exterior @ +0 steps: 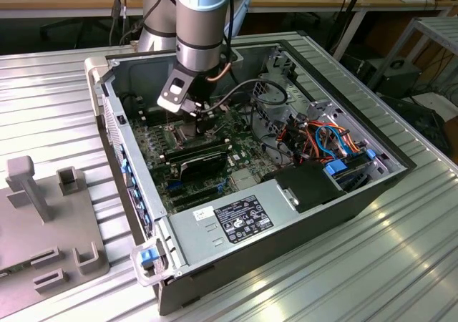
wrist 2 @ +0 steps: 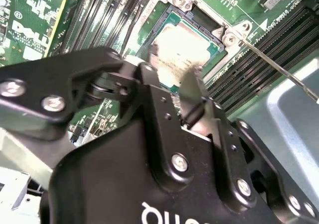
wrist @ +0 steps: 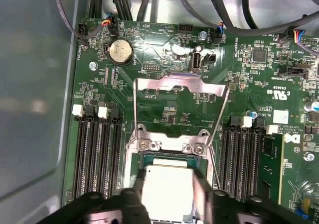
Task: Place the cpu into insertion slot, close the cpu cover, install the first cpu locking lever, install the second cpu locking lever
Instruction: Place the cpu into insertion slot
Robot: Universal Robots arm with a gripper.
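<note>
In the first wrist view the cpu (wrist: 167, 181), a square chip with a dull silver-beige top, lies over the insertion slot (wrist: 149, 158). My gripper (wrist: 171, 191) is part open and closing on the cpu, one finger at each side. The second wrist view has the cpu (wrist 2: 182, 47) low in the insertion slot (wrist 2: 172, 12), its green edge showing, with my gripper (wrist 2: 172, 79) at its near edge. The cpu cover (wrist: 179, 83) is flipped back, away from the slot. Two thin wire levers (wrist: 134, 109) (wrist: 221, 115) stand raised beside it. In the exterior view my gripper (exterior: 202, 125) reaches down into the computer case.
Black memory slots (wrist: 97, 149) (wrist: 244, 149) flank the socket on both sides. A coin battery (wrist: 119, 51) and cables (wrist: 124, 5) lie beyond the cover. The open case wall (exterior: 114, 129), power supply (exterior: 236, 218) and drive cables (exterior: 322, 139) surround the board. A grey fixture (exterior: 43, 222) stands outside.
</note>
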